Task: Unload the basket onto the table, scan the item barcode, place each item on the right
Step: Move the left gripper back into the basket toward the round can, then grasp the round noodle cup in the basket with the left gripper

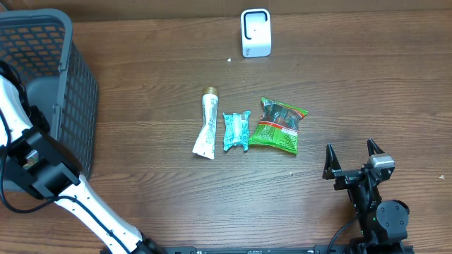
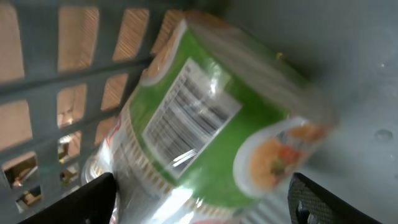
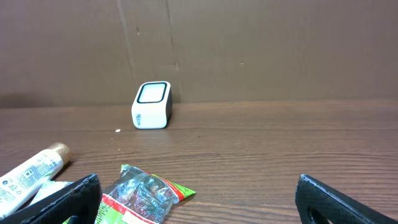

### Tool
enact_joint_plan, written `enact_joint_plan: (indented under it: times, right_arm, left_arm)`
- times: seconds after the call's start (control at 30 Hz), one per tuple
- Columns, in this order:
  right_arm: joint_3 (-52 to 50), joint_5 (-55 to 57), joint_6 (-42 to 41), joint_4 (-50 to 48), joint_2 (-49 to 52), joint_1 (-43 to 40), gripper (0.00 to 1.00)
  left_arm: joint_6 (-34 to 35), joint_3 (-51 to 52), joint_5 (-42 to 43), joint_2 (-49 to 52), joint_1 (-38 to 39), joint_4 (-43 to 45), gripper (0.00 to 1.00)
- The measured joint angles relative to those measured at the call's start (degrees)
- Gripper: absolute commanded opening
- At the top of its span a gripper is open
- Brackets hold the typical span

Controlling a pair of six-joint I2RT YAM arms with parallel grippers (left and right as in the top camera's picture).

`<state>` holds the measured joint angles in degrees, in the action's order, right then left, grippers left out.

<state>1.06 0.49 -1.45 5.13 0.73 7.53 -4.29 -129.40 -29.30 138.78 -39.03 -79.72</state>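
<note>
In the left wrist view a green instant-noodle cup (image 2: pixel 217 134) in clear wrap lies tilted inside the grey basket (image 2: pixel 87 81), its barcode (image 2: pixel 186 118) facing the camera. My left gripper (image 2: pixel 199 200) is open and straddles the cup's lower end; the left finger sits close against the wrap and the right finger stands apart from it. The overhead view shows that gripper over the basket (image 1: pixel 42 77). The white scanner (image 1: pixel 255 32) stands at the table's far edge. My right gripper (image 1: pixel 353 161) is open and empty at the front right.
A toothpaste tube (image 1: pixel 207 124), a teal packet (image 1: pixel 236 130) and a green snack bag (image 1: pixel 280 125) lie in a row mid-table. The snack bag (image 3: pixel 146 196) and the scanner (image 3: pixel 152 105) lie ahead of the right gripper (image 3: pixel 199 202). The left arm (image 1: pixel 42 169) bends beside the basket.
</note>
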Motion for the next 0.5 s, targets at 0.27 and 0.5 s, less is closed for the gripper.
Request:
enact_joint_plan:
  times: [0.27, 0.5]
  right_arm:
    - [0.00, 0.00, 0.00, -0.02, 0.00, 0.00, 1.00]
    - [0.00, 0.00, 0.00, -0.02, 0.00, 0.00, 1.00]
  left_arm:
    - [-1.86, 3.96, -0.76, 0.02, 0.44, 5.07, 0.79]
    - [-2.23, 4.66, -1.01, 0.00, 2.23, 6.10, 0.63]
